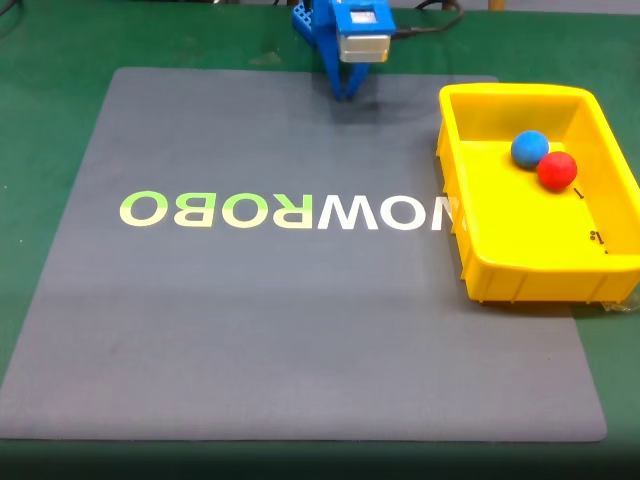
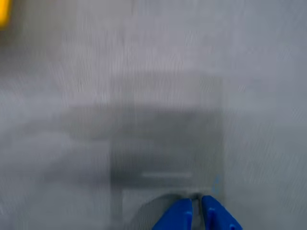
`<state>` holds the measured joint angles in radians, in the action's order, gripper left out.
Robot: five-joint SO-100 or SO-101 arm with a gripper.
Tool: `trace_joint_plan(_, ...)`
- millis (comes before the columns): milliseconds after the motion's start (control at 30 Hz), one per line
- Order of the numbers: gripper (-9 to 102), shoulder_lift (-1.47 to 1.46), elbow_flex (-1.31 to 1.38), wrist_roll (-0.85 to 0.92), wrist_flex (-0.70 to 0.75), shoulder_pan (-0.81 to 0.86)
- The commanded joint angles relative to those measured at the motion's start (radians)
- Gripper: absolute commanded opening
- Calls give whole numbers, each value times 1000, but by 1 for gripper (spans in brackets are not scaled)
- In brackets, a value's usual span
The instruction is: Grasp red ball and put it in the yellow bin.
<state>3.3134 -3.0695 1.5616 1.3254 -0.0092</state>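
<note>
claw (image 2: 196,213) at the far edge of a grey mat (image 1: 300,320), blue fingertips pressed together with nothing between them, as the wrist view shows them side by side over blurred grey fabric. in the fixed view the blue arm (image 1: 345,40) is folded back near its base at the top of the frame, its tip pointing down at the mat's far border, well apart from everything else on the green bench (image 1: 50,60).

printed lettering (image 1: 285,211) runs across the middle of the mat, reading mirrored from this side. to the right in the fixed view, the yellow bin (image 1: 520,275) sits partly on the mat's edge. inside it, toward the far half, the red ball (image 1: 557,170) rests on the floor of the bin, touching or just beside a blue ball (image 1: 529,148). a sliver of yellow at the top left corner of the wrist view is probably the bin's rim, too smeared to be sure.

judged from this layout, the placing is done and the step in hand is the retreat to rest. doing that well means keeping the clenched claw clear of the bin's near wall, so the tray is not nudged and the balls do not roll, and settling the arm slowly, since the smear in the wrist view suggests the camera is moving. no ball lies on the mat itself.
</note>
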Motion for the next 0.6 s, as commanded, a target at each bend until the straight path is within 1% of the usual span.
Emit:
trace_joint_plan(0,0,12,-32,6,25,14)
trace_joint_plan(567,0,12,-32,0,41,41)
